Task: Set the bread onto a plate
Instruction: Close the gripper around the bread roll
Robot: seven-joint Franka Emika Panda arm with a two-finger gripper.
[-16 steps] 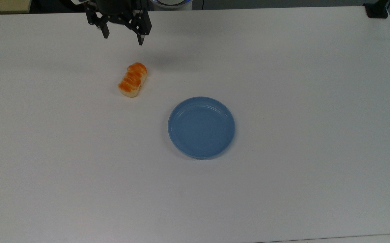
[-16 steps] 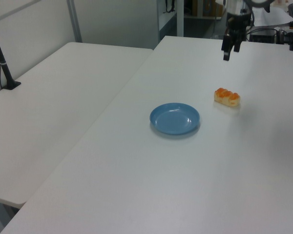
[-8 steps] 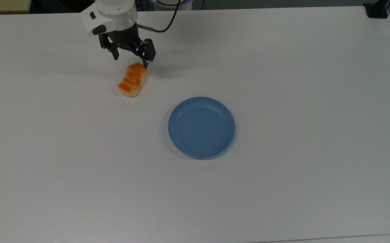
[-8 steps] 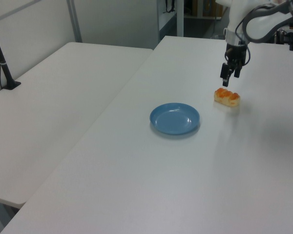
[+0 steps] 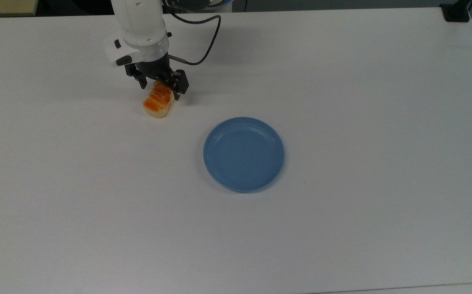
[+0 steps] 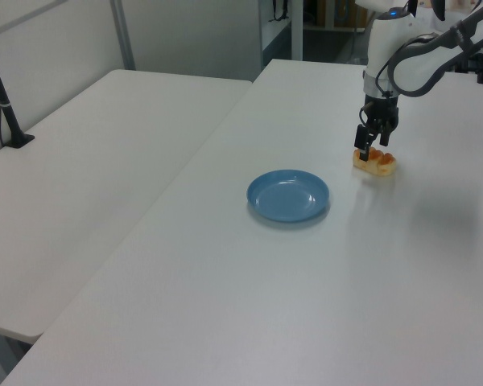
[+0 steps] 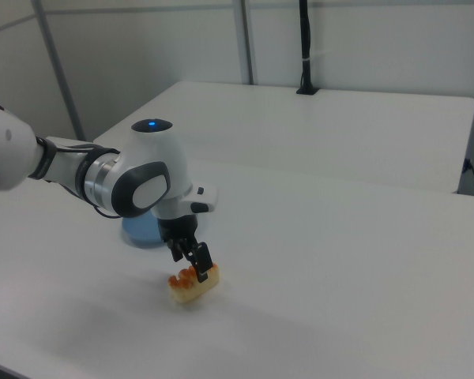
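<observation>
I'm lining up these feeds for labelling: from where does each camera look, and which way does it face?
Top view: above the table, looking down; arm enters from the top edge, gripper over the bread.
Left view: raised, off a table corner, looking along it; the arm stands far right.
Right view: low, beside the table; the arm fills the left.
Left and right views share the bread and plate.

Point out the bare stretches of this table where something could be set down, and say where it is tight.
Bare: the table from the plate to the top view's right edge, the whole strip below the plate, and the top view's left side below the bread. The plate itself holds nothing. Tight: around the bread, where the open gripper straddles it.
</observation>
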